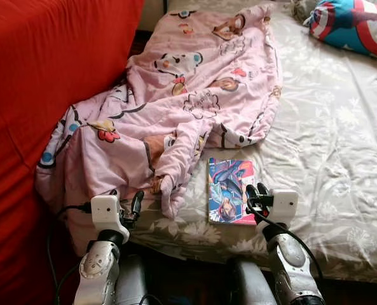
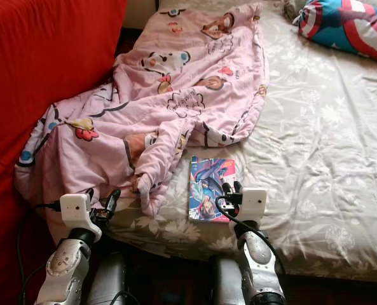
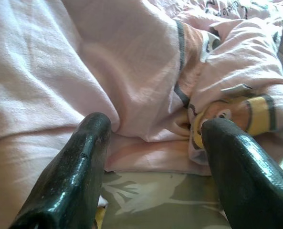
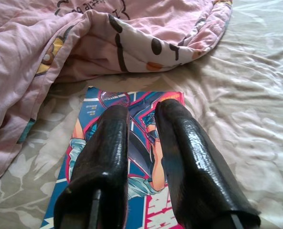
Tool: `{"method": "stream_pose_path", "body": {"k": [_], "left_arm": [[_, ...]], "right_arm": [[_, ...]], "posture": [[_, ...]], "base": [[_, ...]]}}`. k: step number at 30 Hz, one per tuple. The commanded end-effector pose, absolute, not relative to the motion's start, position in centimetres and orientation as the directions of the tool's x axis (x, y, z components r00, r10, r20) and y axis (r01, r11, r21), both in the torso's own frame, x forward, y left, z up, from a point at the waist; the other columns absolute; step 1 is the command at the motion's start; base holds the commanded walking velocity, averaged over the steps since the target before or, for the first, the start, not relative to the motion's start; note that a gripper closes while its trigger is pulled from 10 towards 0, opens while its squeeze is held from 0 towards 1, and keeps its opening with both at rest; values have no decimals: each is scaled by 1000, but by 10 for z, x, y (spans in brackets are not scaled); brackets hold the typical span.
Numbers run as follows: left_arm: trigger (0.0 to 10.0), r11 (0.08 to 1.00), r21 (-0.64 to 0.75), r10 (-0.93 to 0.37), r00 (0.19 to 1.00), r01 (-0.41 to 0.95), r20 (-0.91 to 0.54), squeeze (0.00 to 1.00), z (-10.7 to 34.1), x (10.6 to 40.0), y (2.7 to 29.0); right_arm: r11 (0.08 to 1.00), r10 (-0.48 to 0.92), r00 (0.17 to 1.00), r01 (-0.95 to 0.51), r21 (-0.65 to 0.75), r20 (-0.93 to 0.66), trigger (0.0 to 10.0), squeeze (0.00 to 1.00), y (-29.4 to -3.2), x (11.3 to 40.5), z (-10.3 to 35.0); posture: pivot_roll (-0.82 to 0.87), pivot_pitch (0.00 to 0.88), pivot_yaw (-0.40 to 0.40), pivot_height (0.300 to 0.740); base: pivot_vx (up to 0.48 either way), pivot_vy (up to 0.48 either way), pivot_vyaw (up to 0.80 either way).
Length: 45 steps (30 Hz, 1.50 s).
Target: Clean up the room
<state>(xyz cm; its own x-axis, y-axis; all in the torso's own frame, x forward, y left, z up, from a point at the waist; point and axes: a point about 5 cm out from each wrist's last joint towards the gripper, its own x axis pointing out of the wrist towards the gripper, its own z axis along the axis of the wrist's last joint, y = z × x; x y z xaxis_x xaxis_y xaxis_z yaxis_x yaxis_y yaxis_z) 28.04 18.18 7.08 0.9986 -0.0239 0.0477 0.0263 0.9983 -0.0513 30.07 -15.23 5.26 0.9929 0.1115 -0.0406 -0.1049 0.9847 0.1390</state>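
Book: I see a thin book [image 1: 231,190] with a bright blue and pink illustrated cover lying flat, face up, on the bed [image 1: 341,159], near the bed's front edge and just beside the lower hem of the blanket.
Right hand: my right hand [image 1: 257,190] sits over the book's right edge. In the right wrist view the two black fingers [image 4: 108,157] lie nearly together with only a narrow slit between them, above the cover. They hold nothing. The tips do not touch the cover.
Blanket: a pink blanket [image 1: 188,101] printed with cartoon figures is crumpled and spread over the left part of the bed. It runs from the far end down to the front edge, where a fold droops over the side. Its lower right corner lies just above the top of the book, apart from it by a strip of sheet.
Left hand: my left hand [image 1: 126,204] is at the bed's front edge, against the drooping part of the blanket. In the left wrist view its fingers [image 3: 79,167] are spread wide apart, with pink fabric and a strip of the sheet between them. Nothing is gripped.
Sheet: grey-beige with a pale flower pattern, wrinkled.
Pillow: a pillow [image 1: 356,25] in red, white and blue with a star lies at the far right corner of the bed, well apart from the book.
Left side: a large red surface [image 1: 42,82] rises beside the bed, touching the blanket's left edge.
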Motion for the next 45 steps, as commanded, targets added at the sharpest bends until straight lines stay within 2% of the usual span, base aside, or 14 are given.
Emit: {"method": "stream_pose_path", "body": {"k": [1, 32, 45], "left_arm": [[10000, 998, -59, -23, 999, 24, 23, 0, 65, 276, 182], [10000, 998, -64, -26, 999, 28, 28, 0, 66, 276, 182], [10000, 998, -56, -26, 999, 27, 26, 0, 66, 273, 183]], "right_arm": [[986, 111, 990, -99, 136, -83, 10000, 0, -154, 295, 43], [986, 108, 989, -94, 137, -97, 10000, 0, -154, 300, 43], [984, 101, 986, -80, 157, -130, 10000, 0, -159, 306, 40]], "posture": [[-18, 257, -17, 582], [-18, 263, -17, 582], [-7, 282, -7, 582]], "base": [[315, 0, 0], [345, 0, 0], [0, 0, 0]]}}
